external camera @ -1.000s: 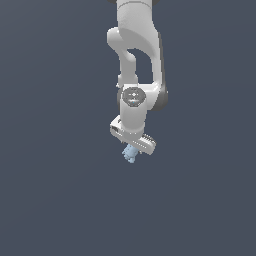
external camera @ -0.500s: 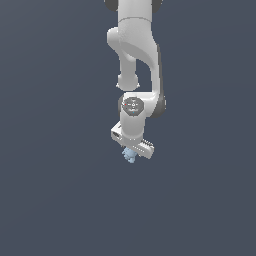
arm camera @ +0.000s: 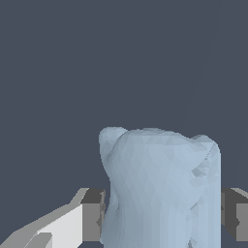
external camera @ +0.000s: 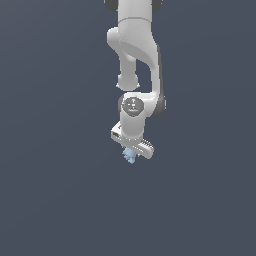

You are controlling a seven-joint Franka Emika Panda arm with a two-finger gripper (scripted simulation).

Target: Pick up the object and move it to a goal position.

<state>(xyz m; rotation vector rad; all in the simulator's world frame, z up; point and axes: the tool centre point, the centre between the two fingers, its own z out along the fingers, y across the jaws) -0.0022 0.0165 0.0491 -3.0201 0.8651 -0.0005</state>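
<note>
In the exterior view, the white arm is hanging down from above against a plain dark grey backdrop, and the tool [external camera: 131, 154] at its end has just closed on the object [external camera: 129, 156], a tiny pale blue lump peeking out just beneath the tool's white crossbar. No bench edge, shadow or goal marker is showing in this view, so how high the object is sitting cannot be told. Judging from this, the grasp appears just made and the lift and transport are still to come; the next move is calling for a lift and a steady carry toward the goal, wherever that lies, with the pinch held firm so the small piece is not slipping out, and then a gentle release. In the wrist view, the object [arm camera: 162, 191] is filling the space between the two dark grey finger pads [arm camera: 92, 215], one pressing against each flank, so the tool is pinching it from both sides. Seen this close, the object is looking lumpy and irregular: a pale, faceted light-blue body with rounded bumps along its far edge and a small notch on one side. Beyond it only flat grey is showing.
</note>
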